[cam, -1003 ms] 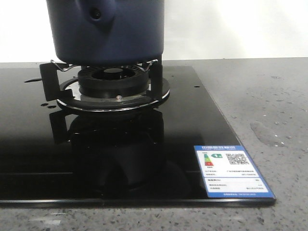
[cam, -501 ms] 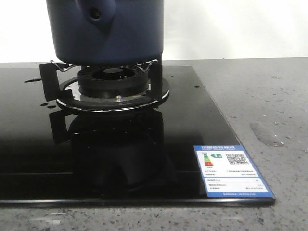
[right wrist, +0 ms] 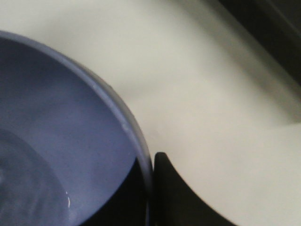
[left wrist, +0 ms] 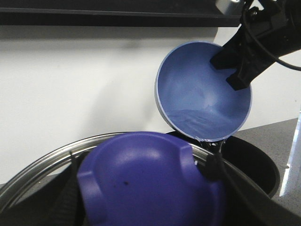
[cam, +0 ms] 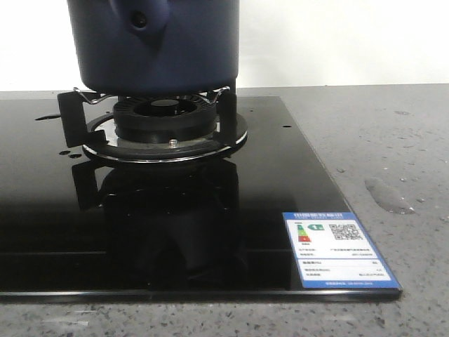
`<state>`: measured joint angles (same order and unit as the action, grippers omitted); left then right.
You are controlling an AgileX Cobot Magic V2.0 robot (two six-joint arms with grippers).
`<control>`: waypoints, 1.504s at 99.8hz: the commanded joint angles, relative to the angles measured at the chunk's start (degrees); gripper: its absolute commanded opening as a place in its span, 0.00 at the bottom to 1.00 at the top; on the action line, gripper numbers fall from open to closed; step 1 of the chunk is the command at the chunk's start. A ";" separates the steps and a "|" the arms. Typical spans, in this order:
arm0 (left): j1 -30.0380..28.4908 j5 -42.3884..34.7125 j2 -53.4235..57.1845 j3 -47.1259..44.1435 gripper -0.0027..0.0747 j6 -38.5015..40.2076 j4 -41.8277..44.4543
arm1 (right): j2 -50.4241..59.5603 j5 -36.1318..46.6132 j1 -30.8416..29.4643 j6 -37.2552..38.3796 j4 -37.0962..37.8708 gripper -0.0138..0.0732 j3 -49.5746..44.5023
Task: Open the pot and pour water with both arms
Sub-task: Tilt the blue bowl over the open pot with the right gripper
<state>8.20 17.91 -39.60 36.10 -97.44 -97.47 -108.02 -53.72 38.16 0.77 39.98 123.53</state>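
- The pot sits upright on the burner of the black hob, handle stub toward the camera; bare hob glass lies in front, wet grey counter beside it.
- Only the left wrist view shows the lid held above the open pot, and the light-blue bowl tilted rim-down, water at its lip.
- The right gripper pinches the bowl's rim; I cannot tell the left gripper's state.

A kitchen: a black glass gas hob with burner set in a speckled grey countertop.
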 commanded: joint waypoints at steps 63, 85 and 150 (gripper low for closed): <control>5.15 -3.22 0.36 1.93 0.36 0.42 -2.42 | 2.90 5.98 11.06 0.95 40.98 0.11 1.88; 5.15 -3.59 0.36 1.93 0.36 0.42 -2.42 | 2.90 4.80 12.32 1.12 45.04 0.11 1.88; 5.15 -2.13 0.36 1.93 0.36 0.42 -2.42 | 3.17 -15.90 2.92 9.90 3.71 0.11 7.37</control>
<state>12.91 13.52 -39.60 36.01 -97.44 -97.99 -108.38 -69.00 43.66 10.04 46.91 126.13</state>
